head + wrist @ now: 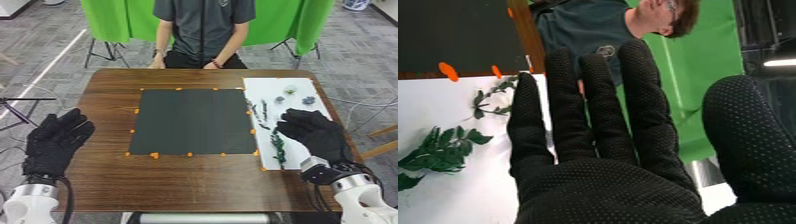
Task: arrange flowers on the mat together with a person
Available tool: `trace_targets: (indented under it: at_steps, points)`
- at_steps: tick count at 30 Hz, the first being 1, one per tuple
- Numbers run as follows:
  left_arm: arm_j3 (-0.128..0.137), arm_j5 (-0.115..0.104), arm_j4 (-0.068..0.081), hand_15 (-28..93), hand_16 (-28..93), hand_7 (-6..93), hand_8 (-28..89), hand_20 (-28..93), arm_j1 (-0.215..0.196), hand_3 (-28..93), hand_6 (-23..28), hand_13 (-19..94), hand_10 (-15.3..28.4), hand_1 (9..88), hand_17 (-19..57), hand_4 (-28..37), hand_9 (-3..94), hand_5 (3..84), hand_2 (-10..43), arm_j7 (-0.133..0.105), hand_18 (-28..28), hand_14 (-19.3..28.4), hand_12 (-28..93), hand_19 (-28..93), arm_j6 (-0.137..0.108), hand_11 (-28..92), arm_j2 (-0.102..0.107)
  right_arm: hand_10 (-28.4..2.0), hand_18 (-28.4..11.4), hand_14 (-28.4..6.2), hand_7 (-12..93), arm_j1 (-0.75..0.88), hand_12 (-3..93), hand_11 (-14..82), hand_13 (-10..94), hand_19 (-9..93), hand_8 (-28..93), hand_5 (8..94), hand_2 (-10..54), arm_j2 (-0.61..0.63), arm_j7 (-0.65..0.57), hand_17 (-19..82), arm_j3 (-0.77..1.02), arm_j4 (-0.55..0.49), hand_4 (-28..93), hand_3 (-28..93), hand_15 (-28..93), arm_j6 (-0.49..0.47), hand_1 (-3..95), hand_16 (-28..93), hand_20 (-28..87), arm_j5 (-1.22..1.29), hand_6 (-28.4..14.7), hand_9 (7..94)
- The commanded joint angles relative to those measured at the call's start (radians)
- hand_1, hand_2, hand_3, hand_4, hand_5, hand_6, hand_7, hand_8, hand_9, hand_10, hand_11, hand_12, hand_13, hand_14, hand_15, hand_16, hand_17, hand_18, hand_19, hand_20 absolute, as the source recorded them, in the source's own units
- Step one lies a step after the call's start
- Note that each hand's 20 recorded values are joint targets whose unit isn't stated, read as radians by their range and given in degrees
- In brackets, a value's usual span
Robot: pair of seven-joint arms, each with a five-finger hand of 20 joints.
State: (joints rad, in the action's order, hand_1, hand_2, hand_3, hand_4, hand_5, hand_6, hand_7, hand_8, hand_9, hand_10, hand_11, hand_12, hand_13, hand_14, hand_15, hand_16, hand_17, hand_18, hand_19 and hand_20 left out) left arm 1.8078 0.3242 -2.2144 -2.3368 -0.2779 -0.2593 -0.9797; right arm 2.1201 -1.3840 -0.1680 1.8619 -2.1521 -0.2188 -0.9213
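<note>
Though its tip's unclear, the leafy sprig (279, 148) (green) runs near to far.

Wears black fabric gloves (55, 145) over the fingers (295, 118), dotted with tiny pale specks. Below the fingers, shows dark wrists (41, 178), silvery collars (37, 190) and smooth, rounded white arms (30, 207), with black cables (68, 194) alongside.

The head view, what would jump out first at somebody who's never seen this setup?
Probably the big dark mat in the middle of the wooden table, with orange marks around its edges. Next, the black-gloved right hand over the white board on the right, where green sprigs lie.
</note>
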Motion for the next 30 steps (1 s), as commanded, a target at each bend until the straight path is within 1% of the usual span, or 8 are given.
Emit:
trace_targets:
  at_steps: [1, 8, 9, 16, 24, 25, 27, 30]
  points:
    - [0.003, -0.009, -0.004, 48, 3, 21.0, -7, 28, -0.020, 71, 8.3, 42, 16.5, 32.4, -0.2, -24.9, 52.7, 56.0, 9.3, -0.004, 19.3, 18.2, 20, 42, 0.009, 25, -0.007, -15.8, -20.1, -16.2, 33, 0.008, 15.1, 13.5, 41, 48, -16, 53.3, 13.1, -0.005, 0.000, 9, 0.001, -0.009, -25, 77, 30, -0.005, 22.1, 17, 18, 0.002, -3.5, 51.3]
    - [0.009, -0.008, -0.007, 48, 3, 21.0, -7, 28, -0.026, 71, 8.3, 42, 16.6, 32.4, -0.2, -24.8, 52.6, 56.0, 9.2, -0.005, 19.3, 18.2, 20, 42, 0.008, 25, -0.009, -15.8, -20.0, -16.2, 33, 0.002, 15.1, 13.5, 41, 48, -16, 53.4, 13.1, -0.004, -0.011, 9, 0.001, -0.005, -25, 77, 30, -0.012, 22.0, 17, 18, 0.005, -3.4, 51.4]
    - [0.006, -0.008, -0.005, 48, 3, 21.0, -7, 28, -0.021, 71, 8.4, 42, 16.6, 32.4, -0.2, -24.9, 52.6, 56.0, 9.2, -0.005, 19.3, 18.2, 20, 42, 0.007, 25, -0.008, -15.8, -20.0, -16.2, 33, 0.003, 15.0, 13.5, 41, 48, -16, 53.4, 13.1, -0.006, -0.014, 9, 0.004, -0.005, -25, 77, 30, -0.016, 22.0, 17, 18, 0.007, -3.4, 51.4]
    - [0.006, -0.007, -0.005, 48, 3, 20.9, -7, 28, -0.020, 71, 8.4, 42, 16.5, 32.3, -0.2, -24.9, 52.5, 56.0, 9.3, -0.006, 19.3, 18.2, 20, 42, 0.007, 25, -0.009, -15.8, -20.1, -16.2, 33, 0.001, 15.0, 13.5, 41, 48, -16, 53.4, 13.1, -0.004, -0.007, 9, 0.007, -0.007, -25, 77, 30, -0.009, 21.9, 17, 18, 0.005, -3.5, 51.5]
    - [0.015, -0.009, -0.011, 48, 3, 21.0, -7, 28, -0.034, 72, 8.3, 42, 16.4, 32.3, -0.2, -24.9, 52.5, 56.1, 9.2, -0.010, 19.3, 18.3, 20, 42, 0.007, 25, -0.013, -15.8, -20.0, -16.2, 33, 0.005, 15.1, 13.5, 41, 48, -16, 53.4, 13.1, -0.011, -0.015, 9, 0.007, -0.008, -25, 77, 30, -0.019, 21.9, 17, 18, 0.006, -3.5, 51.5]
    - [0.016, -0.009, -0.011, 48, 3, 21.0, -7, 28, -0.034, 72, 8.3, 42, 16.4, 32.3, -0.2, -24.8, 52.5, 56.1, 9.2, -0.008, 19.3, 18.3, 20, 42, 0.007, 25, -0.014, -15.8, -20.0, -16.2, 33, 0.007, 15.1, 13.4, 41, 48, -16, 53.4, 13.1, -0.012, -0.015, 9, 0.009, -0.010, -25, 77, 30, -0.018, 21.9, 17, 18, 0.005, -3.5, 51.5]
    - [0.018, -0.011, -0.013, 48, 3, 21.1, -7, 28, -0.038, 72, 8.3, 42, 16.3, 32.4, -0.2, -24.9, 52.5, 56.0, 9.2, -0.013, 19.3, 18.3, 20, 42, 0.005, 25, -0.013, -15.8, -20.1, -16.2, 33, 0.006, 15.1, 13.4, 41, 48, -16, 53.5, 13.1, -0.011, -0.012, 9, 0.008, -0.010, -25, 77, 30, -0.017, 21.9, 17, 18, 0.005, -3.6, 51.5]
    - [0.018, -0.010, -0.010, 48, 3, 21.1, -7, 28, -0.035, 72, 8.3, 42, 16.4, 32.3, -0.2, -24.8, 52.6, 56.0, 9.2, -0.007, 19.3, 18.2, 20, 42, 0.008, 25, -0.014, -15.8, -20.1, -16.1, 33, 0.010, 15.0, 13.4, 41, 48, -16, 53.5, 13.1, -0.012, -0.014, 9, 0.010, -0.012, -25, 77, 30, -0.013, 21.9, 17, 18, 0.005, -3.5, 51.4]
